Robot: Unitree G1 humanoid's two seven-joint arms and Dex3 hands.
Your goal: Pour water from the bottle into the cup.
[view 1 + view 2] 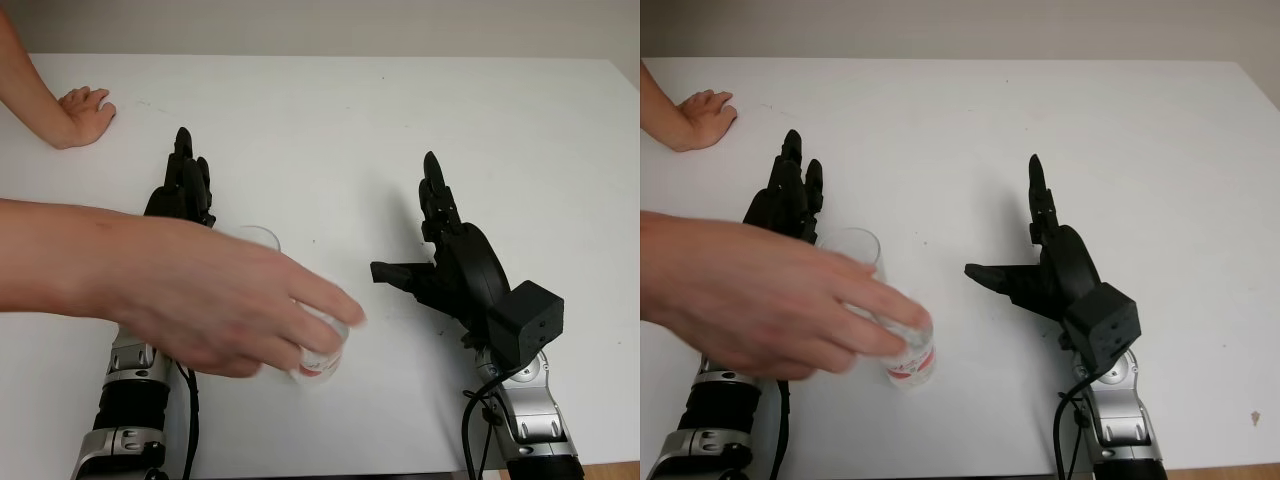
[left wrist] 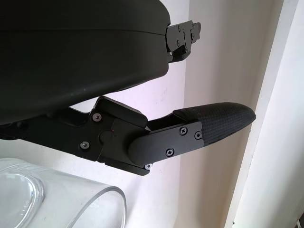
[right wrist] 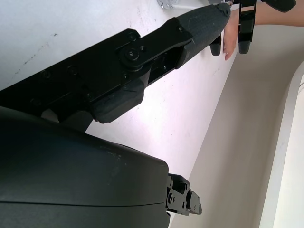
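A clear glass cup (image 1: 856, 246) stands on the white table (image 1: 350, 120) just right of my left hand (image 1: 188, 175), which is open; its rim also shows in the left wrist view (image 2: 61, 199). A person's hand (image 1: 220, 300) reaches in from the left and grips a small clear bottle (image 1: 912, 366) with a red label, upright on the table in front of the cup. My right hand (image 1: 412, 225) is open, palm side toward the bottle, about a hand's width to its right. Most of the bottle is hidden by the person's fingers.
The person's forearm crosses over my left arm near the table's front. Their other hand (image 1: 82, 113) rests on the far left of the table. The table's back edge meets a pale wall.
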